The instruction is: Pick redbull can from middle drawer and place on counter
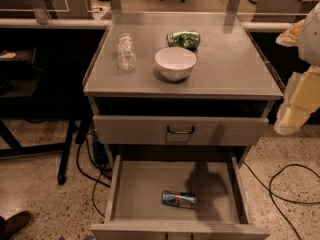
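Observation:
The redbull can (178, 199) lies on its side on the floor of the open middle drawer (145, 184), near the front and a little right of centre. The counter (235, 64) is the grey top of the cabinet above it. My gripper (292, 111) hangs at the right edge of the view, beside the cabinet's right front corner. It is higher than the counter, well above and to the right of the can, and holds nothing that I can see.
On the counter stand a white bowl (175, 63), a clear bottle (126, 51) and a green can (183, 39) on its side. The closed upper drawer front has a dark loop handle (180, 130). Cables (285, 184) lie on the floor. A shoe (12, 224) is at bottom left.

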You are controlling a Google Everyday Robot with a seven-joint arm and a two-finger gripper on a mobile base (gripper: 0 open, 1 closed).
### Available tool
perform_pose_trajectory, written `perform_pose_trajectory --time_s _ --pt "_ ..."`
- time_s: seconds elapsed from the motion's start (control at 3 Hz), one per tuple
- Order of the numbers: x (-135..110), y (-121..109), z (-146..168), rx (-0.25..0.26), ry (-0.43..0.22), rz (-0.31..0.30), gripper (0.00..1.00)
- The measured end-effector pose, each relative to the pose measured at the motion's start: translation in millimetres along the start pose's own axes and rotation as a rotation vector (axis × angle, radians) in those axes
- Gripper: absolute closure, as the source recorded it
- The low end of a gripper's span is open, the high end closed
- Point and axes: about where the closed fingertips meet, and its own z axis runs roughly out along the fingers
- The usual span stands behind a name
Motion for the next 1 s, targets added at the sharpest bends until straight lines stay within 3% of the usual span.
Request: perform_pose_trajectory --time_s 0.33,0.67,1.0 --pt "-1 1 1 0.005 0.001 -0.004 0.00" --pt "-5 13 30 -0.014 0.022 -0.026 0.00" --pt "-7 30 78 -0.075 0.056 -0.046 0.00"
